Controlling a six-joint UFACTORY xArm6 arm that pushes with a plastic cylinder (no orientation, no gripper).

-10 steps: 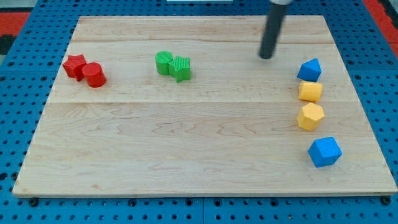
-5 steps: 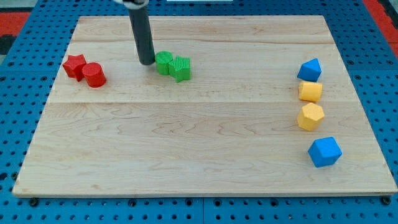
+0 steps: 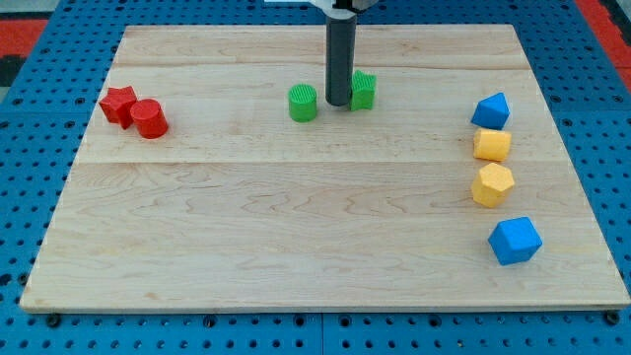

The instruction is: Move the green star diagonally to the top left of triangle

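Contact was what we saw first: my tip (image 3: 338, 103) stood against the left side of the green star (image 3: 363, 90), with the dark rod rising straight up from there and out past the view's top. We had no jaws or fingers to report; the rod held nothing and only pressed sideways against that one block. The green star sat in the upper middle of the wooden board (image 3: 296, 247), partly hidden behind the rod, so that only its ribbed right half showed and its points were hard to make out.

Just to the view's left of the tip stood the green cylinder (image 3: 303, 103), apart from the rod and from the star, with a little bare wood between them. So the tip lay between the two green blocks.

Well off at the view's right ran a column of four blocks. The blue triangle (image 3: 490, 109) was at its top, the yellow block (image 3: 492, 145) touching just below it, the yellow hexagon (image 3: 491, 184) under that, and the blue hexagon-like block (image 3: 515, 241) lowest, a little apart. The star lay well to the left of the triangle and slightly higher.

At the view's far left the red star (image 3: 118, 103) and the red cylinder (image 3: 149, 118) touched each other.

We could read no writing or labels anywhere.
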